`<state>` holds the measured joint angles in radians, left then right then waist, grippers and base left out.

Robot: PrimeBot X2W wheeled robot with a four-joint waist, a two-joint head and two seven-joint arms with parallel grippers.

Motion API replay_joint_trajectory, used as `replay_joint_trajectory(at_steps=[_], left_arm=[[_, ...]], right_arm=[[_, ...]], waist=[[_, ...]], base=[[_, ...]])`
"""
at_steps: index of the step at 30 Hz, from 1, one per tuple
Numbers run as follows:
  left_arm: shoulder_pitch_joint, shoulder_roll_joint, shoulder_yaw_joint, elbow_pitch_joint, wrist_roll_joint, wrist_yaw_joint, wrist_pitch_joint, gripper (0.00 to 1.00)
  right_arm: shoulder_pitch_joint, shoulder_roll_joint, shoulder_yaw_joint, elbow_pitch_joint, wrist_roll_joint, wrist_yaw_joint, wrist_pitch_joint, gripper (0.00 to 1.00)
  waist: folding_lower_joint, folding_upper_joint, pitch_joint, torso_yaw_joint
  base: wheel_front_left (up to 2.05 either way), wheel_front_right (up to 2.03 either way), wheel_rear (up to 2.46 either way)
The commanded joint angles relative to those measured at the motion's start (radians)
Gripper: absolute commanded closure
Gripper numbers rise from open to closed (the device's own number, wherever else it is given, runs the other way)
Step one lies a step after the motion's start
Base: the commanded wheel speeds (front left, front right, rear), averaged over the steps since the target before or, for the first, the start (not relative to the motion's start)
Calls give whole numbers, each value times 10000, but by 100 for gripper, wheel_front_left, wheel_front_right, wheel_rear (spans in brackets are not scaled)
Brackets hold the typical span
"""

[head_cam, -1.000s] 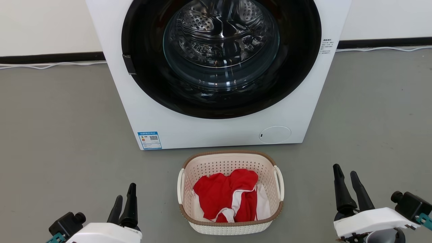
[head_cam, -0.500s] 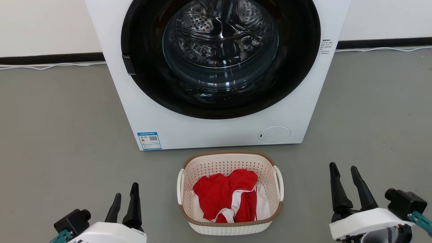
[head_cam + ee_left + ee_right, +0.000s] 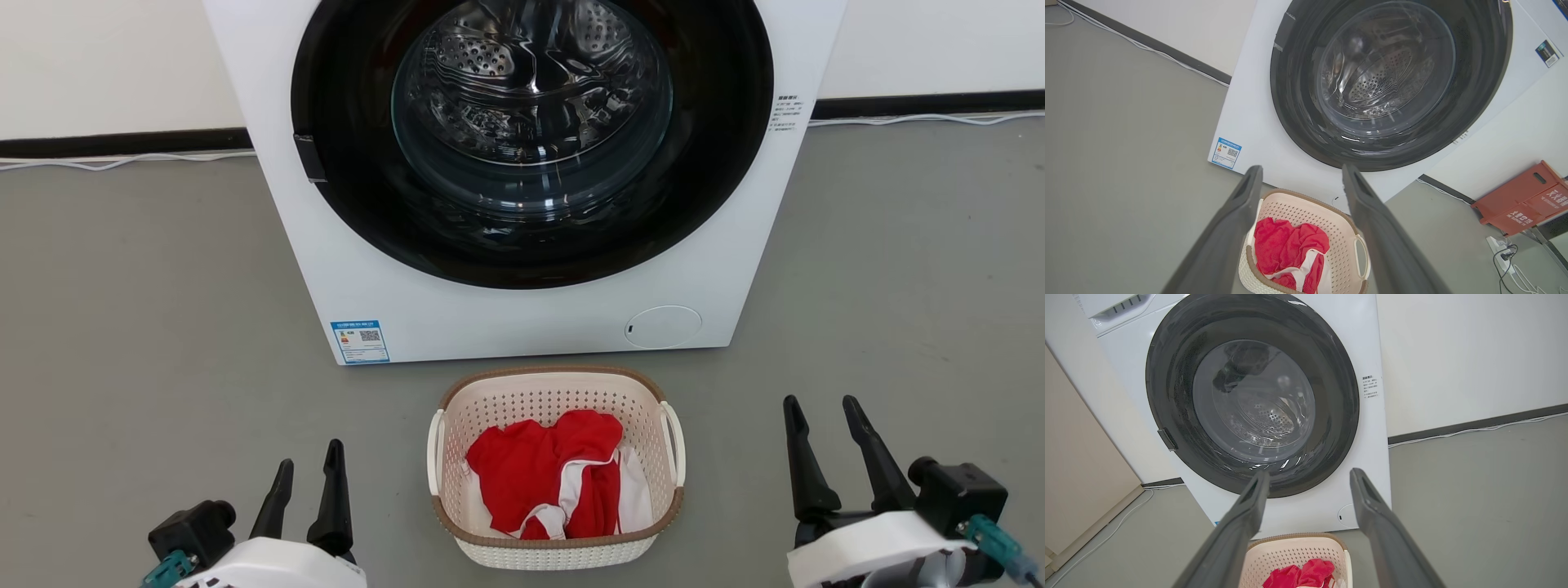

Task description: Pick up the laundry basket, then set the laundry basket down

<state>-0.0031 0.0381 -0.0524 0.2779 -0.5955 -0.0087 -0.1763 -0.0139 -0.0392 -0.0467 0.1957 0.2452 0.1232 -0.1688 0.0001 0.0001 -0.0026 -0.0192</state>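
Closing in from both sides: over the last second the left end effector (image 3: 309, 456), lower left of the frame, has slid right, and the right end effector (image 3: 820, 402), lower right, has slid left. Both head toward the laundry basket (image 3: 549, 369); neither touches it. Fingers on both stand apart, nothing held. This reads as the approach for the pick-up, lift not begun. The basket sits upright on the floor (image 3: 163, 327) at lower centre, just in front of the washing machine (image 3: 522, 318), unmoved. It has cream perforated walls, a brown woven-look rim and white side handles (image 3: 676, 445). A red-and-white garment (image 3: 539, 469) lies crumpled inside, below the rim. Probably light.
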Motion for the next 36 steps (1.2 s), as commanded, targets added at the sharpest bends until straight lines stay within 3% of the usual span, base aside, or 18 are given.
replay_joint_trajectory(at_steps=[1,25,36], left_arm=[[-207,94,177,-308,362,113,-138,0],[-179,121,-24,-280,2939,310,-841,0],[-173,121,7,-165,3003,267,-855,0]], right_arm=[[-115,-113,236,-359,-423,60,-218,0],[-71,-116,302,-463,-3617,75,-916,0],[-61,-112,179,-421,-3559,75,-929,0]], waist=[[0,-1,0,-3],[0,-1,-30,-59],[0,-1,-35,-104]], base=[[0,0,0],[0,0,0],[0,0,0]])
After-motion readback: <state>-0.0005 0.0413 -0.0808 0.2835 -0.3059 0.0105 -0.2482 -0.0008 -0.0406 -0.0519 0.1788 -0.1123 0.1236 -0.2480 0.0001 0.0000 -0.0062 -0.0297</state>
